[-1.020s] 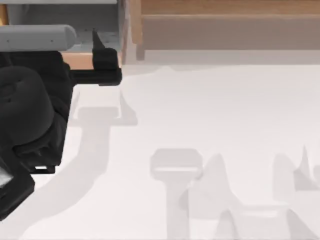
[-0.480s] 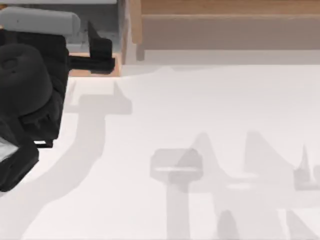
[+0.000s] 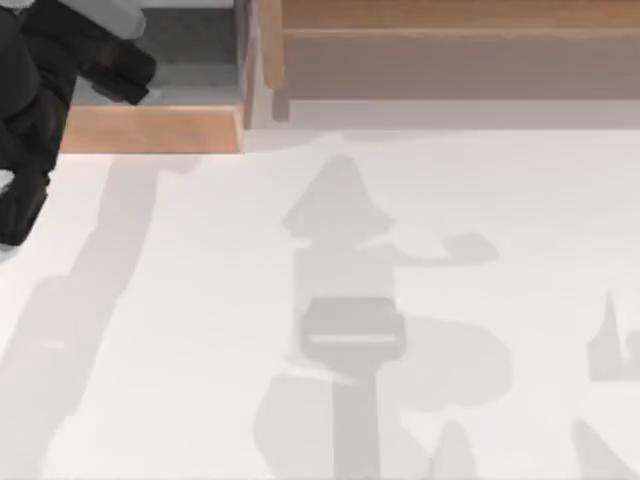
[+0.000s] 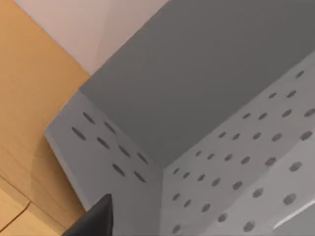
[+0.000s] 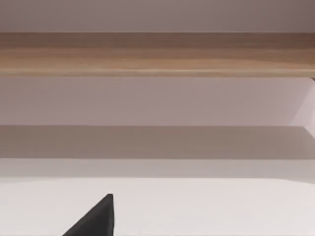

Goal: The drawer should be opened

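The drawer stands at the table's far left, pulled out, with its grey inside showing behind the light-tan front board. My left gripper hangs over the drawer's grey floor, just behind the front board, open and holding nothing. In the left wrist view I look into a corner of the drawer, with perforated grey walls and one black fingertip at the edge. The right wrist view has one black fingertip of the right gripper over the white table.
A long brown wooden slab runs along the far edge to the right of the drawer, and the wooden slab lies straight ahead in the right wrist view. The white table carries arm shadows.
My left arm has pulled back and to the left. Its gripper has gone from the front board's right end to above the drawer's inside. The shadows on the table have shifted.
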You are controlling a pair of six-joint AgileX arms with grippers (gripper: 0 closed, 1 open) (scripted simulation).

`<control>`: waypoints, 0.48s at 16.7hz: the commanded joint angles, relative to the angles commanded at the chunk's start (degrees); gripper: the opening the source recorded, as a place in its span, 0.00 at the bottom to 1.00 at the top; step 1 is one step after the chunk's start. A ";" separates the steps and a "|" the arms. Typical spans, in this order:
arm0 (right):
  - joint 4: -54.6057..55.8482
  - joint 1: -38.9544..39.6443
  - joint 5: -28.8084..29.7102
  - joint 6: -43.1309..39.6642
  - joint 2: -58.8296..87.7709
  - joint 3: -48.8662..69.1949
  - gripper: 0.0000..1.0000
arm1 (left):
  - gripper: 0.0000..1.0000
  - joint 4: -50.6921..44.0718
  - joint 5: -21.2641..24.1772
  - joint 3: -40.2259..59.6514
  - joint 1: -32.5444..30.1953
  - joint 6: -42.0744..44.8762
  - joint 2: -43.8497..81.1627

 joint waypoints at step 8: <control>0.00 0.00 0.00 0.00 0.00 0.00 1.00 | 1.00 6.31 23.78 7.39 25.04 33.37 23.72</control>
